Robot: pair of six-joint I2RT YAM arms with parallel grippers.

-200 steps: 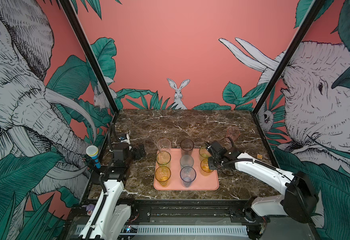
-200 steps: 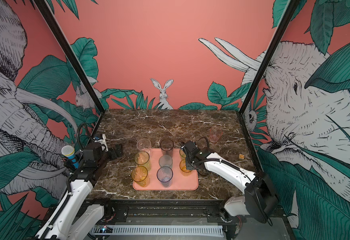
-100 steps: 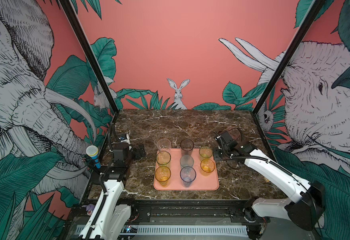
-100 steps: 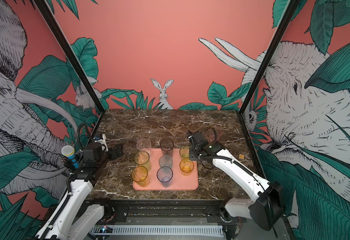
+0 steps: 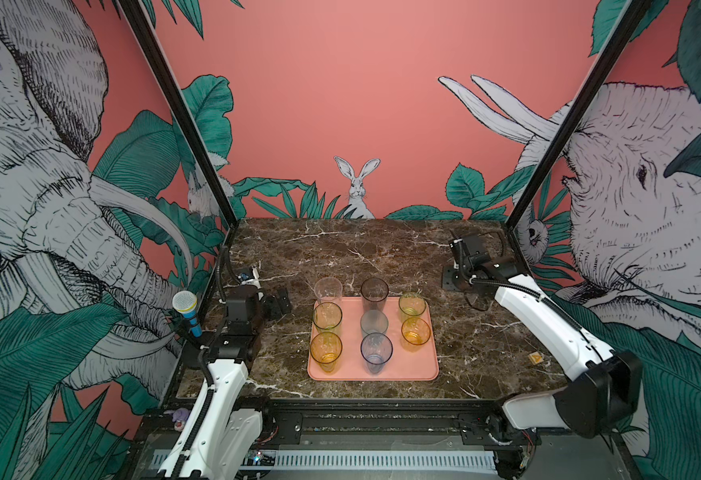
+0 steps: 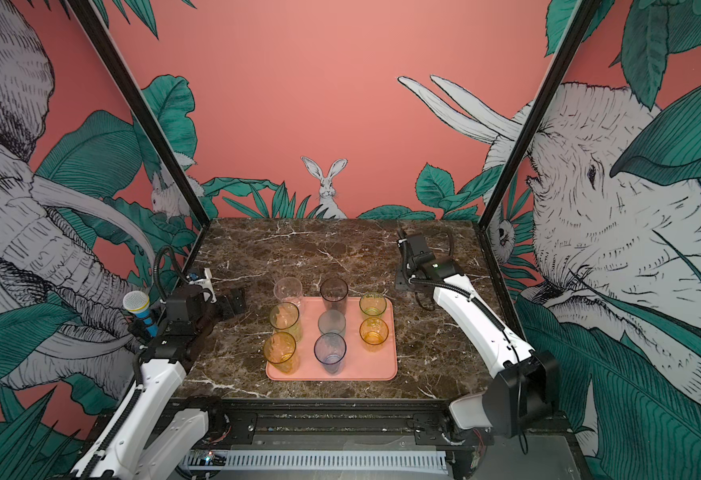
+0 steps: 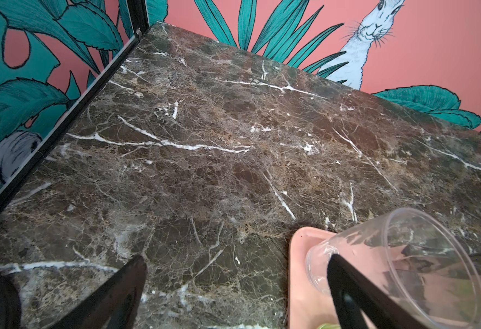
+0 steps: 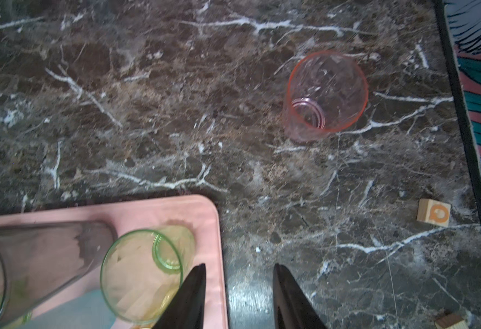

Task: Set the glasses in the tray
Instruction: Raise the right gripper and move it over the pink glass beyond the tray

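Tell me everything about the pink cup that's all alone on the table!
The pink glass is a see-through, plastic-looking tumbler with a brighter pink rim and a round ringed bottom. It stands upright and empty, mouth up, on the marble table, outside the tray. Only the table touches it.

Eight glasses (image 5: pixel 373 322) upright on pink tray (image 5: pixel 407 370) (pink one (image 8: pixel 326 94) outside).

Dark brown marble tabletop (image 5: pixel 340 249), white veins all over. A salmon-pink tray (image 5: pixel 413 368) sits on it toward the front. Off the tray, a pink tumbler (image 8: pixel 325 94) stands upright on bare marble, and there's a small wooden cube (image 5: pixel 535 358) near the right edge.
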